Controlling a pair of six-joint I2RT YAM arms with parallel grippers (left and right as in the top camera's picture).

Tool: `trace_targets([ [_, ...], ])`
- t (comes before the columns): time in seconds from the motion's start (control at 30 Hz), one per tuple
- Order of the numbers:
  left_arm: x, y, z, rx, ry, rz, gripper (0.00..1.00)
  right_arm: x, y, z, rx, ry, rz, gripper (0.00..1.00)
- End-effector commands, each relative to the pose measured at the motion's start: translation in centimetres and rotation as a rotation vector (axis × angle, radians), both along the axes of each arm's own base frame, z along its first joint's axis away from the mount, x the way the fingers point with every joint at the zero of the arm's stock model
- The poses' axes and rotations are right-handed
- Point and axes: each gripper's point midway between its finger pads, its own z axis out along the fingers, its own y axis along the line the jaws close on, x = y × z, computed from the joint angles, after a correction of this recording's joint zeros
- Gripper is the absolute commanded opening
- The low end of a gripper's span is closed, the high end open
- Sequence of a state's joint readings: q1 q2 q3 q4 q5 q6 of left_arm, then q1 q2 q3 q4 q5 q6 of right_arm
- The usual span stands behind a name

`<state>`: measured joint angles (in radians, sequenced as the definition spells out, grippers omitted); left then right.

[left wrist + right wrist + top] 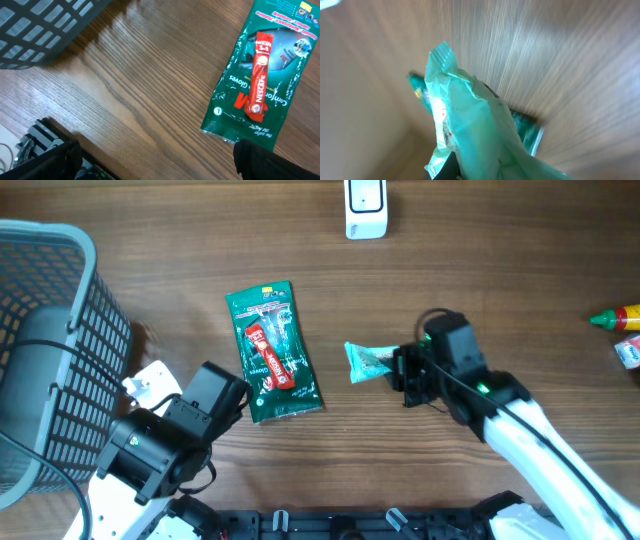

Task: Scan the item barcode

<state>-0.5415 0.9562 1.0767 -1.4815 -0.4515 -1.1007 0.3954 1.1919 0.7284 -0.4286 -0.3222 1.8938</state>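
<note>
A brown wood-grain counter [500, 270] fills the overhead view; no room shows beyond it. A dark grey plastic mesh basket [95, 350] takes up the 9 o'clock edge.

The right arm, white with a black wrist, comes in from 5 o'clock and reaches toward the centre. Its right tool [400, 367] points toward 9 o'clock. The jaws are pressed together, pinching one end of a crinkled mint-green plastic pouch [368, 361]. The pouch sits just right of centre and sticks out toward 9 o'clock. It is held clear of the wood. In the right wrist view the pouch fills about a quarter of the picture, with its crimped end uppermost.

The left arm, black over a white base, enters from 7 o'clock. Its left tool [228, 395] aims toward 2 o'clock with the fingers spread wide and nothing between them.

A flat dark green glove packet [268, 308] lies left of centre, its lower end near the left tool. A red Nescafe stick sachet [272, 360] rests across it lengthwise.

A small white barcode scanner [366, 208] stands at 12 o'clock, well apart from the pouch. At 3 o'clock lies a red and yellow bottle with a green tip [618, 318], and just below it a small pale packet [630, 352], cut by the edge.
</note>
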Motion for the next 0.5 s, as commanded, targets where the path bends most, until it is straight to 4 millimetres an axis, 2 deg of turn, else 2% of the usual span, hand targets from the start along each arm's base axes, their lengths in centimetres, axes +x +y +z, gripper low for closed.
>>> trace_targets([
  [0.0,0.1,0.2,0.2,0.006,-0.011,0.002,1.00,-1.0,1.2,5.5,0.233,-0.021,-0.044,0.04],
  [0.1,0.1,0.2,0.2,0.006,-0.011,0.002,1.00,-1.4,0.7,7.8,0.250,-0.104,-0.052,0.04],
  [0.2,0.1,0.2,0.2,0.006,-0.011,0.002,1.00,-1.8,0.3,8.1,0.246,-0.107,-0.063,0.04],
  [0.27,0.1,0.2,0.2,0.006,-0.011,0.002,1.00,-1.7,0.4,7.4,0.237,-0.085,-0.065,0.05],
  [0.33,0.1,0.2,0.2,0.006,-0.011,0.002,1.00,-1.9,0.4,5.8,0.222,-0.014,-0.066,0.05],
  [0.47,0.1,0.2,0.2,0.006,-0.011,0.002,1.00,-3.0,2.0,3.9,0.359,0.199,0.036,0.04],
])
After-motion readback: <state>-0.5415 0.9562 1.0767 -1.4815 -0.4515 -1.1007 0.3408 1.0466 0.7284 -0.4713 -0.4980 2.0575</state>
